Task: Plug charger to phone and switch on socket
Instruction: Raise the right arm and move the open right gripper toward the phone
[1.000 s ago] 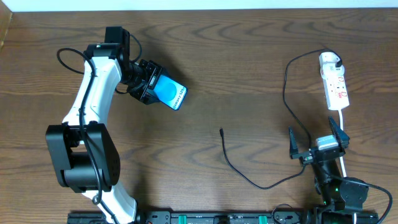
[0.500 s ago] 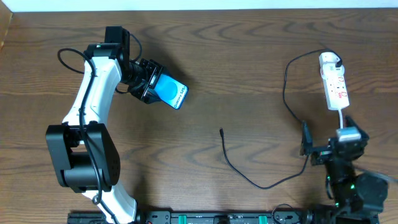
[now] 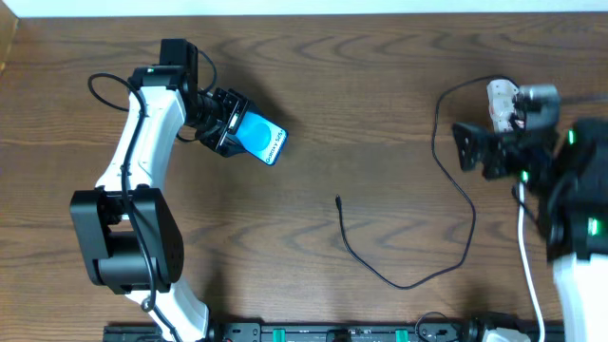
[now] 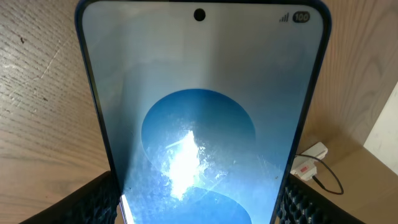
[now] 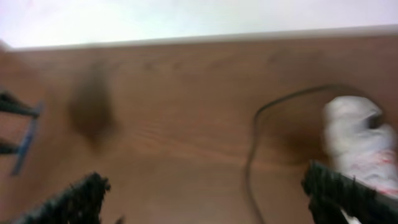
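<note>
Brown wood-grain table [image 3: 361, 76], seen from overhead. At 10 o'clock from its middle, the left gripper [image 3: 234, 131] has its 2 fingers clamped on the near end of the phone [image 3: 262, 141]. The blue screen faces up and the free end points toward 4 o'clock. In the left wrist view the phone [image 4: 199, 124] fills the frame between the 2 finger pads [image 4: 99, 199]. It is lifted off the wood.

The charger [image 3: 408, 284] lies loose on the table. Its tip [image 3: 338, 199] sits just at 4 o'clock of the middle, well apart from the phone. The cable loops down toward 5 o'clock, then climbs up the right side toward the socket [image 3: 501, 93] at 2 o'clock.

The right gripper [image 3: 489, 142] hangs over the socket and hides most of it. Its fingers are spread wide with nothing gripped. The right wrist view is blurred: the socket [image 5: 357, 140] is a white smear by the right finger. A white cord [image 3: 525, 256] runs down toward 6 o'clock.
</note>
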`<action>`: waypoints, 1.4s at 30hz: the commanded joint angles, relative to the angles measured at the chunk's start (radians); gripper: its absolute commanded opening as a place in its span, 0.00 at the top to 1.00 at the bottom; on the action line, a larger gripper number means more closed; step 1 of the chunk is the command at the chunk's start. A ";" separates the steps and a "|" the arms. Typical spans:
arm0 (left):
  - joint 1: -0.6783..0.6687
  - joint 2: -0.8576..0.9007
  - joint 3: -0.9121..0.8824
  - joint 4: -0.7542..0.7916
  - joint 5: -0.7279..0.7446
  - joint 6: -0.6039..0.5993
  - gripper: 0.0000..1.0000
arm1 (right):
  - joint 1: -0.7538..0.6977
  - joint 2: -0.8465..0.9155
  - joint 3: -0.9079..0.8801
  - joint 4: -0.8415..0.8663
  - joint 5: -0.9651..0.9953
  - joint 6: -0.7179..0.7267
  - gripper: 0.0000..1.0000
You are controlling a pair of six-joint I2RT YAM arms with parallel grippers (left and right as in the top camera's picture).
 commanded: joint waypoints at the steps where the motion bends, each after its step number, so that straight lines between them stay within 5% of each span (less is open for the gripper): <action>1: 0.004 -0.029 0.005 0.001 0.021 0.016 0.93 | 0.007 0.160 0.082 -0.008 -0.263 0.091 0.01; 6: 0.004 -0.029 0.005 0.001 0.021 0.013 0.93 | 0.022 0.339 0.098 0.080 -0.516 0.193 0.01; 14: 0.004 -0.029 0.005 0.002 0.021 0.013 0.93 | 0.046 0.546 0.098 0.240 -0.516 0.589 0.01; 22: 0.004 -0.030 0.005 0.005 0.020 0.007 0.93 | 0.238 0.672 0.098 0.436 -0.478 0.661 0.01; 31: 0.004 -0.029 0.005 0.018 0.016 -0.084 0.93 | 0.531 0.725 0.098 0.550 -0.220 0.728 0.01; 42: 0.002 -0.029 0.005 0.023 0.017 -0.238 0.93 | 0.652 0.725 0.098 0.687 -0.110 0.786 0.01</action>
